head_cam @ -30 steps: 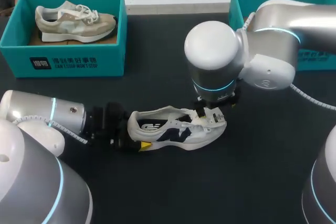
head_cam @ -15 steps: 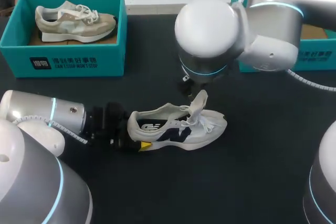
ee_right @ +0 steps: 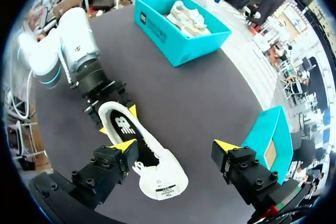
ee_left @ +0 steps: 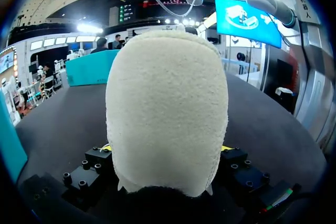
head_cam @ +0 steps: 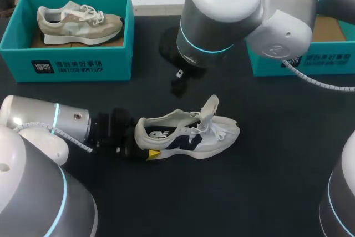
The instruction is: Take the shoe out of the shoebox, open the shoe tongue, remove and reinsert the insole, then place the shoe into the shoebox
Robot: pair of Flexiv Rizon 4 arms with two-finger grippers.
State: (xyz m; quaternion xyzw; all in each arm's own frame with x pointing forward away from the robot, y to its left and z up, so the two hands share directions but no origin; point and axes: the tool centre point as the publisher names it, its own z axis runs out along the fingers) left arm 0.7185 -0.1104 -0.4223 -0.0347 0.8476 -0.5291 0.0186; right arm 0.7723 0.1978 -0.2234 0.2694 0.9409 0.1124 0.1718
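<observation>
If lowered carelessly for the insole, could snag tongue (head_cam: 209,107) or laces (head_cam: 221,131).
Grips shoe (head_cam: 186,135) at centre frame on the surface (head_cam: 266,181), left pincer (head_cam: 145,144) clamped on heel; hangs right pincer (ee_right: 176,146) spread wide above, upper middle; could yank shoe loose.

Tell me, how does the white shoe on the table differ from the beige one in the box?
The white shoe lies on the table, heel clamped in the left pincer; the beige shoe sits untouched in its teal shoebox. The white shoe's tongue stands up; the beige shoe's lies flat. Both are lace-up sneakers.
</observation>
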